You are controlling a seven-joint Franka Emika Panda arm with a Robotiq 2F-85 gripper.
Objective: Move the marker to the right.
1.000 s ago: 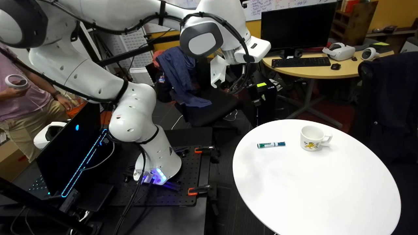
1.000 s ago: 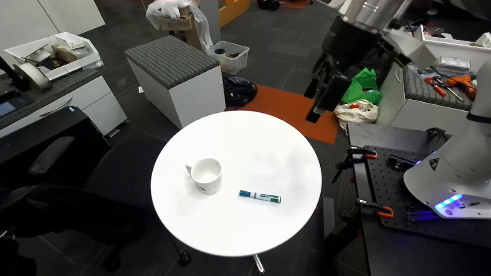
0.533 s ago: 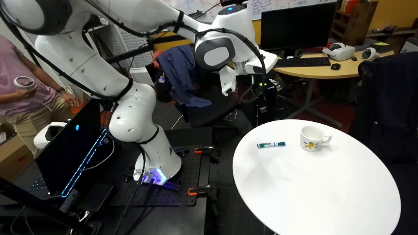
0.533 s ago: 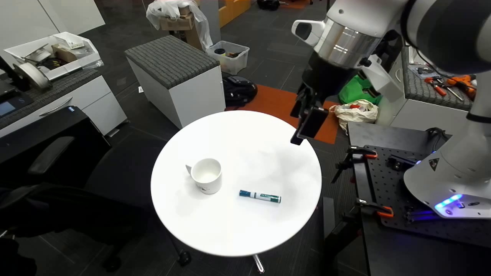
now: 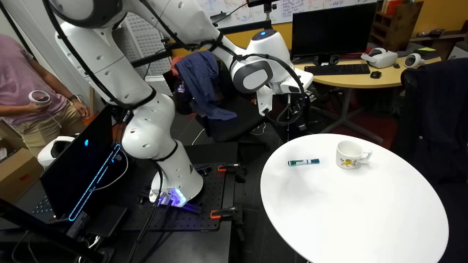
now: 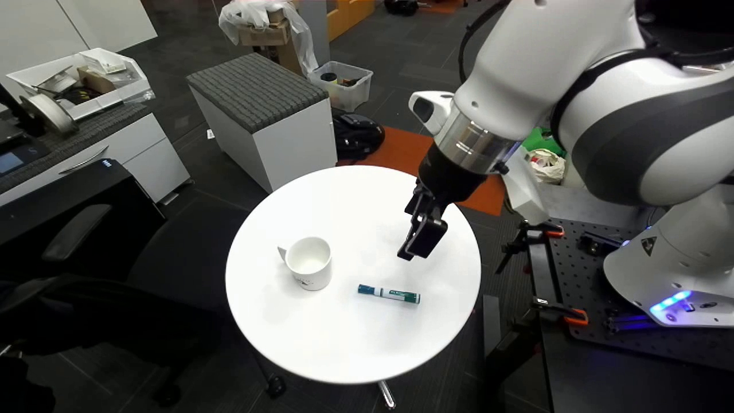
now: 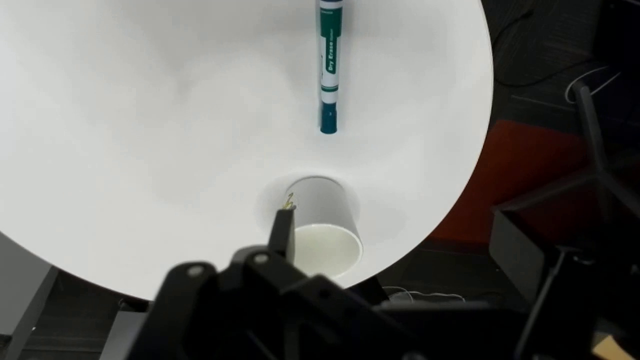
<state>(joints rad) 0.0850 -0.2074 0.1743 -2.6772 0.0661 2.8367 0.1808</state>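
Observation:
The marker (image 5: 303,162) is a thin pen, teal-green with a white section. It lies flat on the round white table (image 5: 351,212) and shows in both exterior views (image 6: 389,293). In the wrist view the marker (image 7: 330,65) lies lengthwise near the top, its upper end cut off by the frame edge. My gripper (image 6: 410,232) is open and empty, held tilted above the table and apart from the marker. In the wrist view the gripper (image 7: 393,220) has its fingers wide apart, with nothing held. In an exterior view its dark fingers blur into the dark background.
A white mug (image 5: 347,156) with a printed figure stands upright on the table near the marker's teal-blue cap end. It also shows in the wrist view (image 7: 325,204), partly behind one finger (image 7: 283,232). A chair (image 5: 237,117) stands behind the arm.
My arm has moved out over the table, and the gripper has come lower and closer to the marker. It stays open. The marker and the mug have not moved.

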